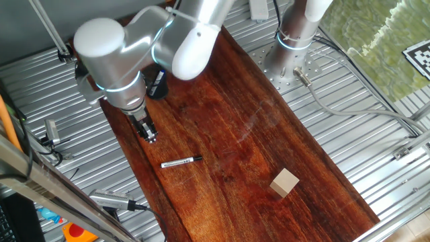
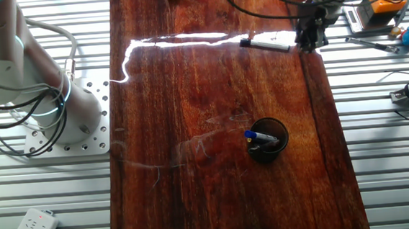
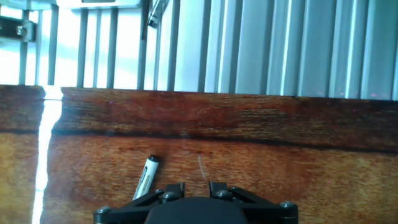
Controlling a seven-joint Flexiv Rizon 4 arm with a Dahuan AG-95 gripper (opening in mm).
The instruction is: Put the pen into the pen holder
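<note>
— Two pens we can count: do we agree which one is the pen of the task?

— Yes. We see it lying flat on the wooden table, white with a dark tip and dark print on the barrel. In the other fixed view it lies close to the table's long edge, beside a bright streak of reflected light. The blue-capped pen stands inside the pen holder, leaning against the rim.

— And where is the pen holder?

— In the other fixed view we see this black round cup on the table, well apart from the pen. In one fixed view the arm covers most of it; only a dark part shows behind the wrist.

— What about the pincer?

— It hangs above the table, near the pen but not touching it. In the hand view the pen lies just left of the pincer's base, with one end pointing toward the table's edge. We see nothing between the fingers. Whether they stand apart or together, we cannot tell; in both fixed views they are too small and dark.

— Anything else on the table?

— We see a tan wooden cube, well apart from the pen.
</note>
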